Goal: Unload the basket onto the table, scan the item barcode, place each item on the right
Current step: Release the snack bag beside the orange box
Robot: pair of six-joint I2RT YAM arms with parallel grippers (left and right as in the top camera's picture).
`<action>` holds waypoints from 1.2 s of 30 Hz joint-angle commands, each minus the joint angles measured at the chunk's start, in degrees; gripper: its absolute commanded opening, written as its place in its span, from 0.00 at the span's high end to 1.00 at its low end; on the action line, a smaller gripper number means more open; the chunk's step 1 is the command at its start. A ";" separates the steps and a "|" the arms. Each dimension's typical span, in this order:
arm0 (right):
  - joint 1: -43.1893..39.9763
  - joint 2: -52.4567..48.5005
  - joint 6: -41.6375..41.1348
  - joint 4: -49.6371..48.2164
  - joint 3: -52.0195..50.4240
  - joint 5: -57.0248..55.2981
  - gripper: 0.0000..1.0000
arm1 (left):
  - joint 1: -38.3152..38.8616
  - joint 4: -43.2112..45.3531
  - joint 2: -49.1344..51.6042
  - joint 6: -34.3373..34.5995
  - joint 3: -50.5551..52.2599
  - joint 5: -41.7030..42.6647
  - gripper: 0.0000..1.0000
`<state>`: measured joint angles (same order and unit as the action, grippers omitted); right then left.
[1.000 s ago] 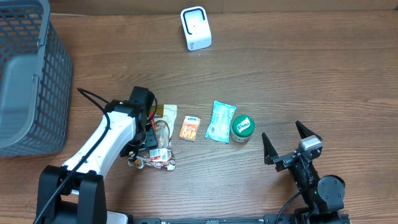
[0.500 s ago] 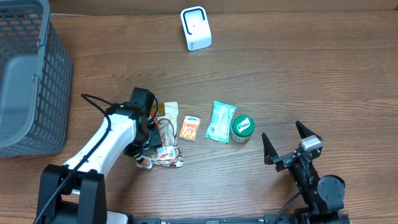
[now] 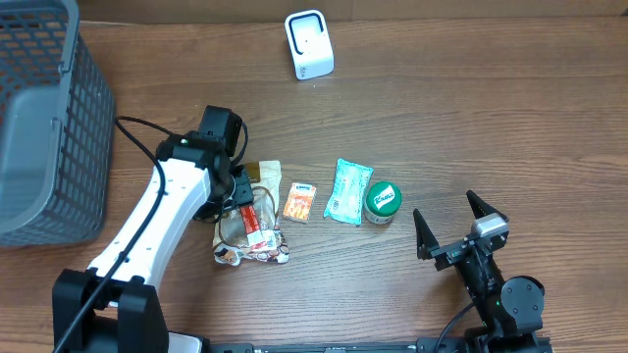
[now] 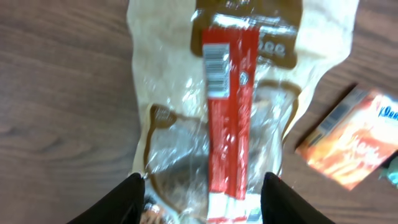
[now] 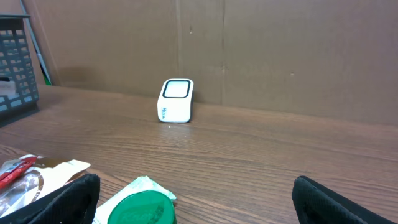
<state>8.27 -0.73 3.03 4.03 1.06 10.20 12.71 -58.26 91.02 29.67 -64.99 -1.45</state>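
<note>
Wood table (image 3: 510, 118) — cardboard wall (image 5: 280, 56) behind.

Little text on any item is legible.

White-shelled left arm (image 3: 162, 211) with black joints, black cable; black fingers (image 4: 127, 200).

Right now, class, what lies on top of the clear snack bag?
A red stick packet with a barcode lies on the snack bag. The bag's lower end is out of frame.
</note>
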 commanded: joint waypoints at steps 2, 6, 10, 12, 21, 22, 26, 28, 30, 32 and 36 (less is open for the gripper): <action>-0.26 0.50 -0.22 -0.28 -0.61 -0.22 0.00 | 0.17 5.86 -0.28 1.40 6.38 3.23 0.47; -0.26 0.50 -0.22 -0.28 -0.61 -0.22 0.00 | 0.17 10.86 -0.26 1.70 10.95 4.02 0.49; -0.26 0.50 -0.22 -0.28 -0.61 -0.22 0.00 | 0.17 14.29 -0.26 1.66 14.12 4.02 0.51; -0.26 0.50 -0.22 -0.28 -0.61 -0.24 0.00 | 0.17 15.41 -0.26 1.66 14.80 4.02 0.51; -0.26 0.50 -0.22 -0.28 -0.61 -0.22 0.00 | 0.15 16.52 -0.28 -0.24 14.84 3.85 0.68; -0.26 0.50 -0.22 -0.28 -0.61 -0.22 0.00 | 0.13 16.44 -0.28 -1.99 14.67 3.85 0.68; -0.26 0.50 -0.22 -0.28 -0.61 -0.22 0.00 | 0.09 14.82 -0.28 -8.48 13.18 3.87 0.74; -0.26 0.50 -0.22 -0.28 -0.61 -0.24 0.00 | 0.04 13.18 -0.28 -10.54 11.82 3.87 0.82; -0.26 0.50 -0.22 -0.28 -0.61 -0.22 0.00 | 0.07 11.04 -0.28 -11.93 10.16 3.89 0.93; -0.26 0.50 -0.22 -0.28 -0.61 -0.22 0.00 | 0.07 9.62 -0.28 -11.96 9.27 3.93 0.96; -0.26 0.50 -0.22 -0.28 -0.61 -0.22 0.00 | 0.07 9.01 -0.28 -12.68 9.44 3.85 0.93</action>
<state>8.27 -0.73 2.98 4.03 1.06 10.20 12.71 -48.77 91.02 19.70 -54.48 1.98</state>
